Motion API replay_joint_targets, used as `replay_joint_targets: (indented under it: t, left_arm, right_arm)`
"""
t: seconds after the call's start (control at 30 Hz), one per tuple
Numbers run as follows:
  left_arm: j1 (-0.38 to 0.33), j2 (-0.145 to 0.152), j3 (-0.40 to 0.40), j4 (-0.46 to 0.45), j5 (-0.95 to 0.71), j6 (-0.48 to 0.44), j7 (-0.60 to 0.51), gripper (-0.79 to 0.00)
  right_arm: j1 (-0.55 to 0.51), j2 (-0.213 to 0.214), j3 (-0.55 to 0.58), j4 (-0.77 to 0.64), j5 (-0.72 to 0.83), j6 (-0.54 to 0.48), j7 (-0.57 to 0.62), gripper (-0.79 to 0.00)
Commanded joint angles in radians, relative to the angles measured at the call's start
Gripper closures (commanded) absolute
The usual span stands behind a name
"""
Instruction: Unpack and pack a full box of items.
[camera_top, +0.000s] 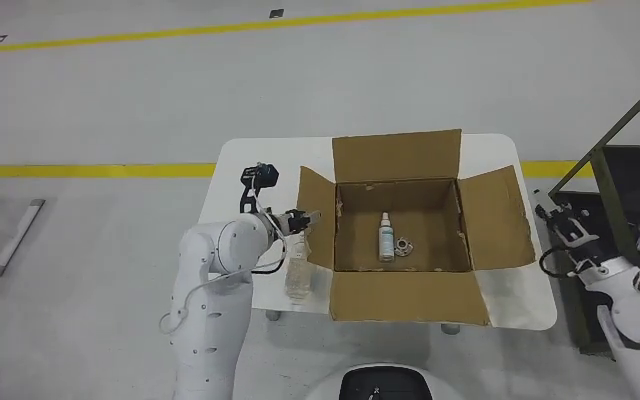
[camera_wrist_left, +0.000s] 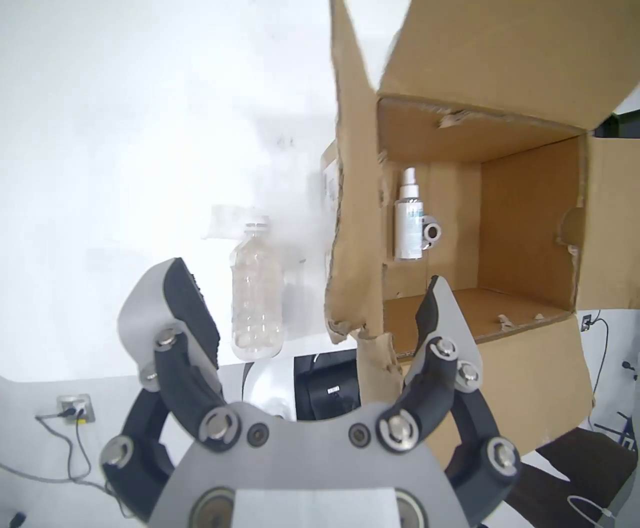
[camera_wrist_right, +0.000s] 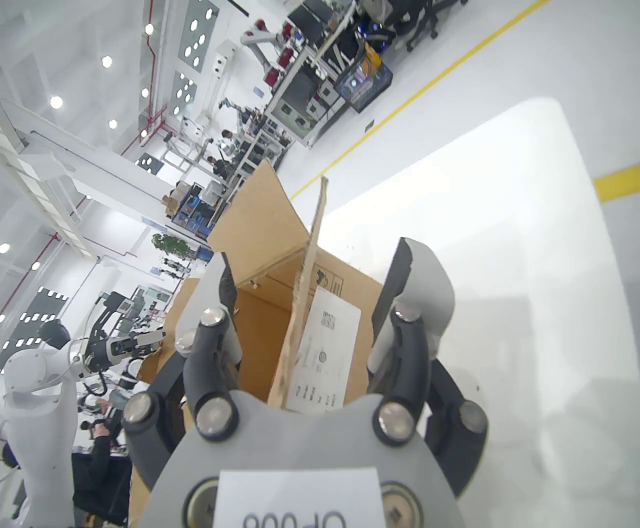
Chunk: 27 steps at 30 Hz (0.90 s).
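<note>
Left hand (camera_wrist_left: 310, 287) wide open around box flap (camera_wrist_left: 352, 200)

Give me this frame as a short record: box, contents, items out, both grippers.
box: cardboard box, open, flaps splayed, on white table
inside: spray bottle lying flat, small metal part beside it
outside: clear plastic bottle lying by left flap; dark object farther back
left gripper: open, at left flap
right gripper: open, at right flap's outer edge
</note>
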Motion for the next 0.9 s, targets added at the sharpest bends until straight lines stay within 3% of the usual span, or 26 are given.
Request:
replay_joint_targets:
  t: [0.0, 0.17, 0.37, 0.4, 0.43, 0.47, 0.67, 0.87]
  left_arm:
    - [0.006, 0.003, -0.006, -0.018, 0.003, -0.018, 0.02, -0.785]
    - [0.012, 0.008, -0.006, -0.058, -0.004, -0.019, 0.018, -0.785]
    - [0.013, 0.013, 0.0, -0.077, -0.019, -0.027, 0.009, -0.785]
    - [0.013, 0.013, 0.0, -0.077, -0.019, -0.027, 0.009, -0.785]
    - [0.013, 0.013, 0.0, -0.077, -0.019, -0.027, 0.009, -0.785]
    - [0.013, 0.013, 0.0, -0.077, -0.019, -0.027, 0.009, -0.785]
    - [0.013, 0.013, 0.0, -0.077, -0.019, -0.027, 0.009, -0.785]
    - [0.013, 0.013, 0.0, -0.077, -0.019, -0.027, 0.009, -0.785]
  right_arm:
    - [-0.016, 0.0, 0.018, -0.066, -0.048, 0.003, -0.042, -0.785]
    - [-0.05, 0.0, 0.014, -0.237, -0.222, 0.015, -0.102, -0.785]
    - [-0.03, -0.003, -0.112, -0.32, -0.406, 0.029, -0.056, -0.785]
    - [-0.016, -0.004, -0.137, -0.316, -0.432, 0.03, -0.053, -0.385]
    - [-0.003, -0.006, -0.167, -0.312, -0.448, 0.027, -0.049, -0.252]
    - [0.009, -0.008, -0.195, -0.305, -0.461, 0.024, -0.045, 0.0]
    - [0.083, -0.018, -0.329, -0.194, -0.508, 0.015, -0.021, 0.0]
    - [0.086, -0.019, -0.334, -0.182, -0.504, 0.015, -0.024, 0.0]
